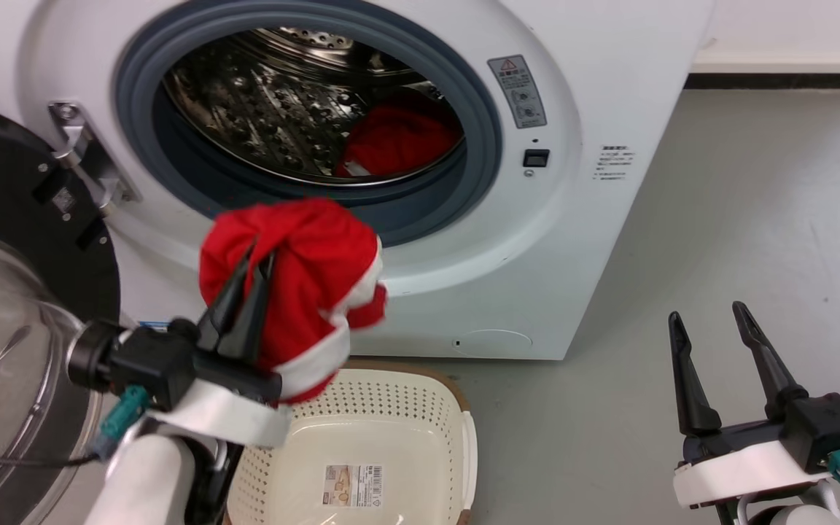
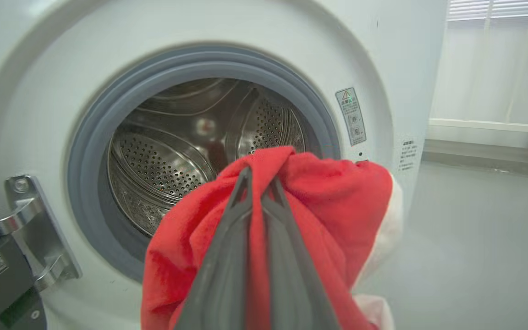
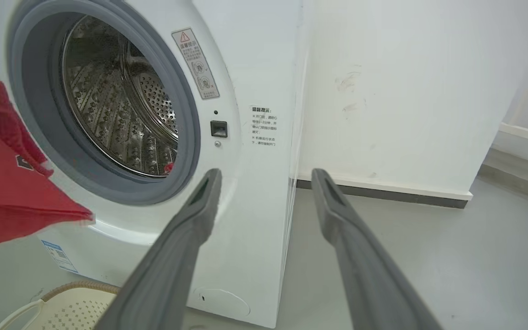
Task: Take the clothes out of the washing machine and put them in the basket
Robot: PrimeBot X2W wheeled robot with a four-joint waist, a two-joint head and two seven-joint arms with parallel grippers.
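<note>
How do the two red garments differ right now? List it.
The held garment hangs outside the washing machine, above the basket, pinched in the left gripper; the drum garment lies inside, untouched. The held garment shows a broad white hem; the drum garment shows mostly red. Both are bright red fabric.

Bright even light; wrist cams distort edges.

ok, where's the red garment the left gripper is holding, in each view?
Head view: held garment sits left of centre, just above the basket in the picture.
Left wrist view: lower centre, hanging to the bottom edge.
Right wrist view: against the left edge.
Shared landmark: the warning sticker with the red triangle.
</note>
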